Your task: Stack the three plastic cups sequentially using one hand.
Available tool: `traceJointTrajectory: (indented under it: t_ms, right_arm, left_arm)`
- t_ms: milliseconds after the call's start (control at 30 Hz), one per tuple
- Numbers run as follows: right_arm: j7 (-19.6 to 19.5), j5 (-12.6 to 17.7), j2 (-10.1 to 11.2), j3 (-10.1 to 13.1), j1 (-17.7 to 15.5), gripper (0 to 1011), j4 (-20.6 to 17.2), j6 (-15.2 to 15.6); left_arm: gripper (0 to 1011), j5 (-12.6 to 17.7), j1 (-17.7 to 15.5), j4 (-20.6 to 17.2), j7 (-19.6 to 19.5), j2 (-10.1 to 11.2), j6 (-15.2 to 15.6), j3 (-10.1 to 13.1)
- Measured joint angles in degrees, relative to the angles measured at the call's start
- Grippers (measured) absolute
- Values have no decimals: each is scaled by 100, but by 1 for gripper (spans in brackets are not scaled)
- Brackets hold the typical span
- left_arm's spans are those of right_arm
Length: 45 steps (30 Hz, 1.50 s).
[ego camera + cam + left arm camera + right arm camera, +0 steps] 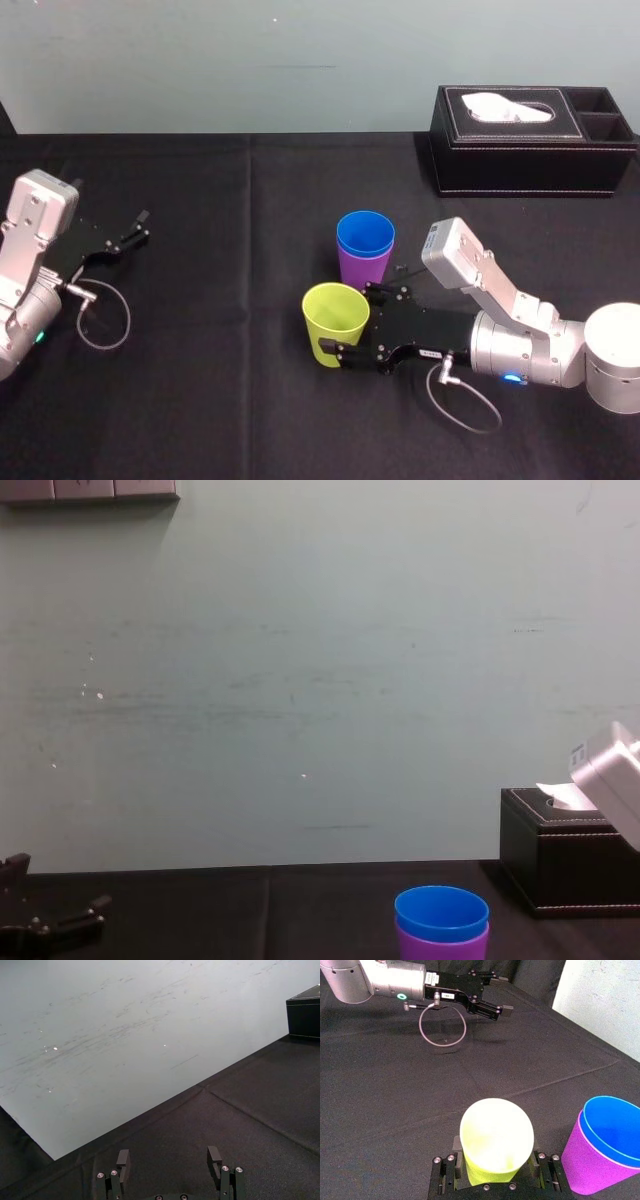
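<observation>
blue cup [365, 235] already sits nested in purple cup [362, 270], forward-left of the tissue box [530, 140]; one cup is left to add. that yellow-green cup [336, 322] stands just beyond them from the box, clamped at its sides between the right gripper [496, 1160] jaws. left gripper [168, 1157] idles far left of the box, jaws apart.

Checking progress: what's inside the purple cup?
The blue cup sits nested inside the purple cup, rim above; its lower part is hidden. The right hand grips the yellow-green cup.
</observation>
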Motion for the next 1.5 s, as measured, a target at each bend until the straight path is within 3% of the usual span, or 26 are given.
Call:
traceJointTrajectory:
  t_ms: [667, 967, 1233, 1500]
  right_arm:
    - [-50, -5, 48, 16, -25, 738, -92, 10]
    - [-201, 173, 337, 242, -152, 738, -800, 369]
    - [-281, 667, 568, 539, -165, 738, -1334, 958]
    - [-369, 1026, 752, 721, -94, 738, -1661, 1154]
  left_arm:
    - [1011, 0, 0, 0, 0, 0, 0, 0]
    - [1012, 0, 0, 0, 0, 0, 0, 0]
    - [1011, 0, 0, 0, 0, 0, 0, 0]
    - [1011, 0, 0, 0, 0, 0, 0, 0]
